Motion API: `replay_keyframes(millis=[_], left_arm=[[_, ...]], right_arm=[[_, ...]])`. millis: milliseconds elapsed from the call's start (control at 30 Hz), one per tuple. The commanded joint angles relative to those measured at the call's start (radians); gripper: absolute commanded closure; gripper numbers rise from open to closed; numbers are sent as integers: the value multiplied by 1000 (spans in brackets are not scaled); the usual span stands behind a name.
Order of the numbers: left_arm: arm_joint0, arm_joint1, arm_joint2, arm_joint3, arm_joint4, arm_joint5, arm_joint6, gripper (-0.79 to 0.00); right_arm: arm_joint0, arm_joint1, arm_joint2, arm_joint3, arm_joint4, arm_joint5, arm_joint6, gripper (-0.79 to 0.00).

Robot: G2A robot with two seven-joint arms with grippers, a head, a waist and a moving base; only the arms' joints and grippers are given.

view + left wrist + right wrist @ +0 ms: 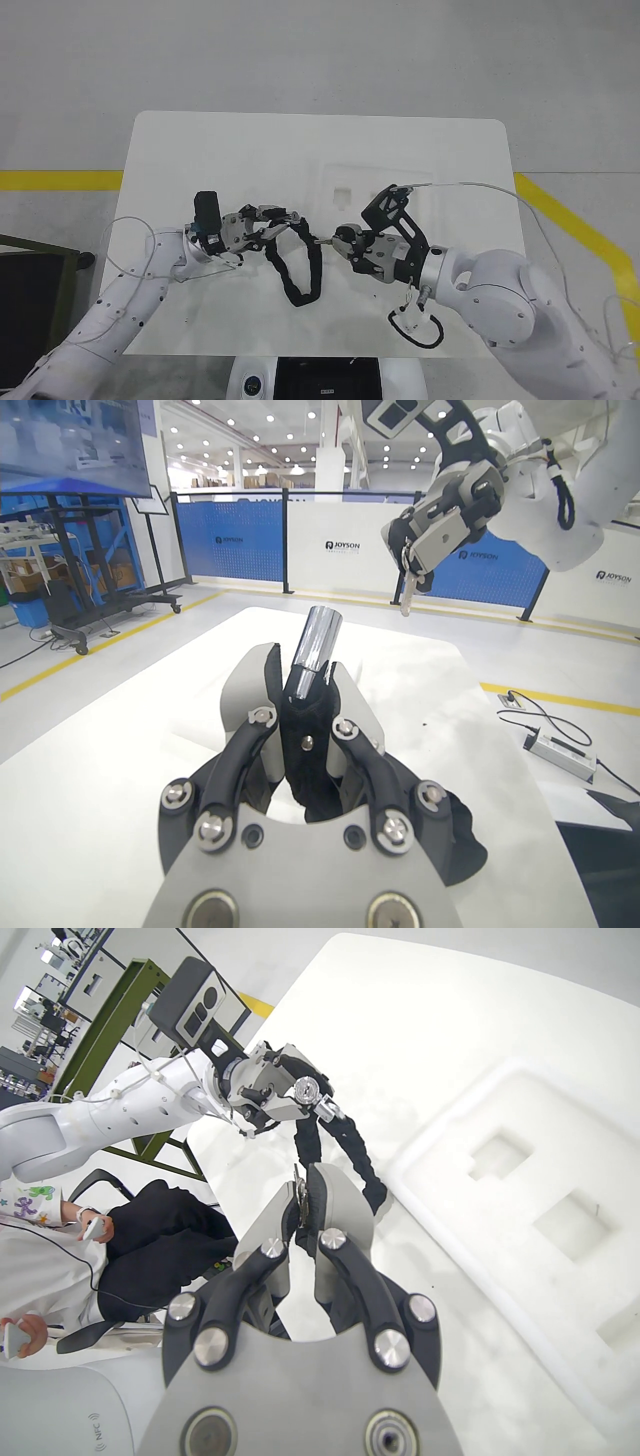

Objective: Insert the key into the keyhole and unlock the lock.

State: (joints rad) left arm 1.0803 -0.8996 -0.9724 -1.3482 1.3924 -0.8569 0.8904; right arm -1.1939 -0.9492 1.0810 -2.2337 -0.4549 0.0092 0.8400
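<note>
The left gripper (306, 672) sits closest to its own camera, its fingers pressed in on the black fabric sleeve of the lock (307, 745), whose chrome barrel (316, 639) juts out past the fingertips, over the table (300, 140). The right gripper (417, 550) pinches the key (409, 592) by its head, blade pointing out toward the barrel, tip near the keyhole (306, 1090) but apart from it. The risk, as I judge it, is misalignment: the barrel is gripped through soft fabric, so a push from an off-axis blade could tilt or slide it back instead of seating. The key is pinched on a small flat head and could pivot or slip between the pads under that load. The cable loop (300, 275) hanging between the arms could also tug the barrel off line
</note>
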Motion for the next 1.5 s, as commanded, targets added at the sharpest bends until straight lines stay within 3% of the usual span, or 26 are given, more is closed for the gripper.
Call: replay_keyframes(millis=[0, 333, 733, 1467], left_arm=[[-4, -4, 11, 15, 26, -8, 58, 0], [-35, -10, 85, 23, 123, 29, 102, 0], [-55, -13, 152, 48, 115, 69, 142, 0], [-55, -13, 152, 48, 115, 69, 142, 0]], right_arm=[[5, -2, -4, -3, 5, 0, 6, 0], [15, -14, -26, -29, 1, 40, -19, 0], [-16, -20, -33, -76, -69, 219, 12, 0], [42, -49, -84, -24, -58, 255, 33, 0]])
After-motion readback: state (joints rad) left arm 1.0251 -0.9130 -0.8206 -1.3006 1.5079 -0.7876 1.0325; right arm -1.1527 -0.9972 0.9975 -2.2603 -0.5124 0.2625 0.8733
